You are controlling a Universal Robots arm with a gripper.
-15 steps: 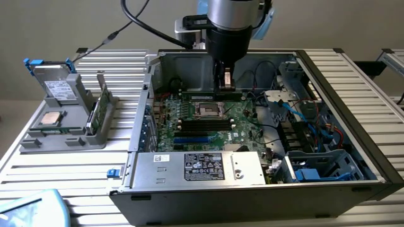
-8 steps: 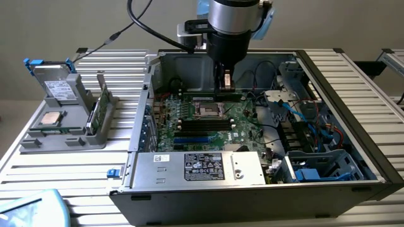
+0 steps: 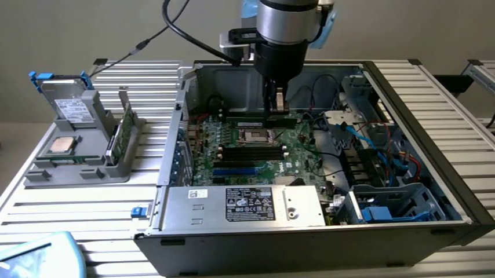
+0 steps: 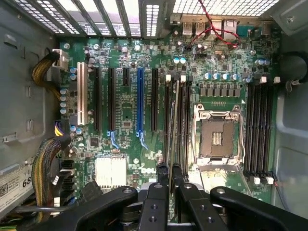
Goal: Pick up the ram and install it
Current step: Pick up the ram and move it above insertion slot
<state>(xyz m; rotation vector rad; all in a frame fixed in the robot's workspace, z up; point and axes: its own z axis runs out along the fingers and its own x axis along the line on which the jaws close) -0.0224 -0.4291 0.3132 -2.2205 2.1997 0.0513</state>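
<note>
My gripper (image 3: pixel 272 113) reaches down into the open computer case (image 3: pixel 444 174) and is shut on the ram (image 3: pixel 255 123), a thin green stick held level on its long edge. In the wrist view the ram (image 4: pixel 174 120) is seen edge-on between my gripper's (image 4: pixel 170 175) black fingers (image 4: pixel 157 192). It runs along the bank of long black slots (image 4: pixel 185 120) next to the open processor socket (image 4: pixel 217 137) on the green motherboard (image 4: pixel 120 159). I cannot tell whether the stick touches a slot or hangs just above it.
A grey holder (image 3: pixel 77 168) on the exterior view's left carries a second green stick (image 3: pixel 116 139), a square silver processor (image 3: pixel 62 145) and a drive (image 3: pixel 73 107). The power supply (image 3: pixel 247 205), a drive cage (image 3: pixel 386 205) and loose cables (image 3: pixel 386 145) crowd the case.
</note>
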